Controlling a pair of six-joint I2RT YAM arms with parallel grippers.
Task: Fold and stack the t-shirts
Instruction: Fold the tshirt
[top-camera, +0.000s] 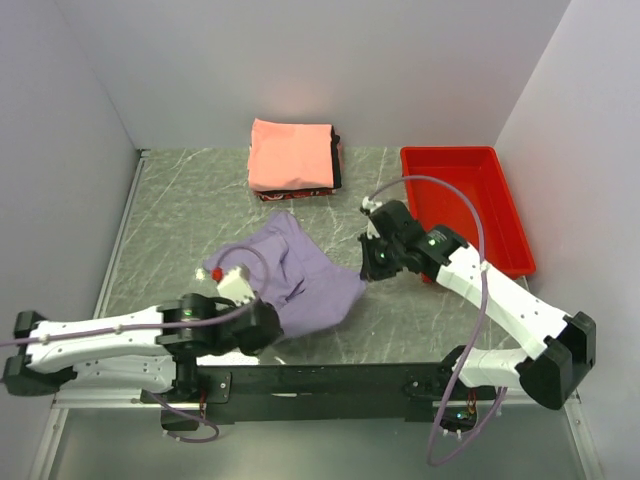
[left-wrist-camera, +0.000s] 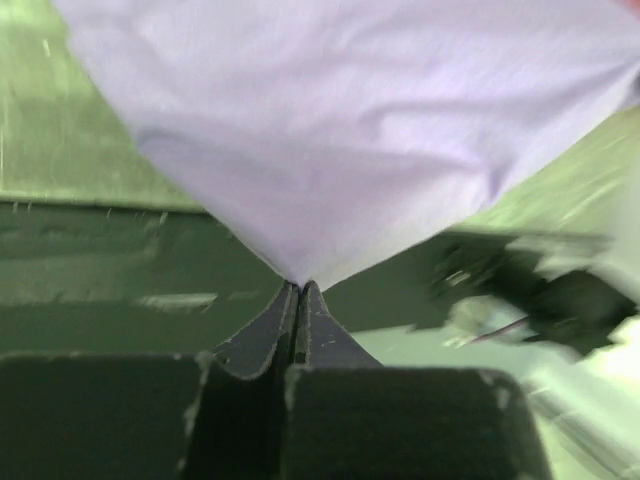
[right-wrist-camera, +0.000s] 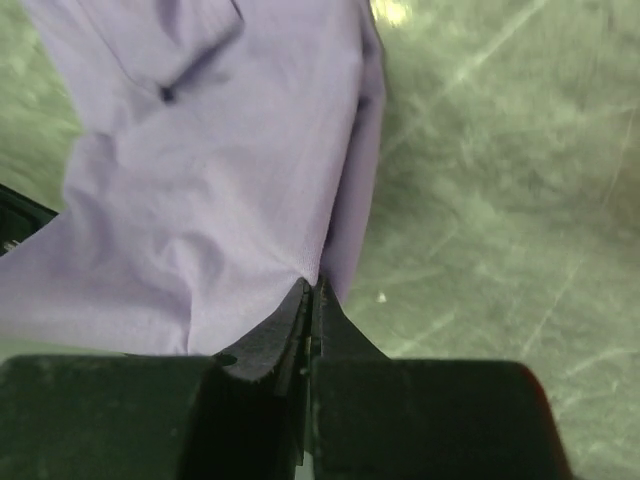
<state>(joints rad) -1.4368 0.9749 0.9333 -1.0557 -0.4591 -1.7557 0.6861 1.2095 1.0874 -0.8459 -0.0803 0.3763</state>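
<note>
Where two grippers (left-wrist-camera: 297, 289) (right-wrist-camera: 310, 290) pinch: one shirt (top-camera: 300, 275).

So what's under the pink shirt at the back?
Under the pink shirt, a black layer peeks out on its right side and a dark red layer along its near edge. The pink covers the rest, so their full shape is hidden.

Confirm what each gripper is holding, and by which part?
Both hold the lavender t-shirt: left gripper shut on a pointed corner of the cloth, right gripper shut on a fold at its edge.
</note>
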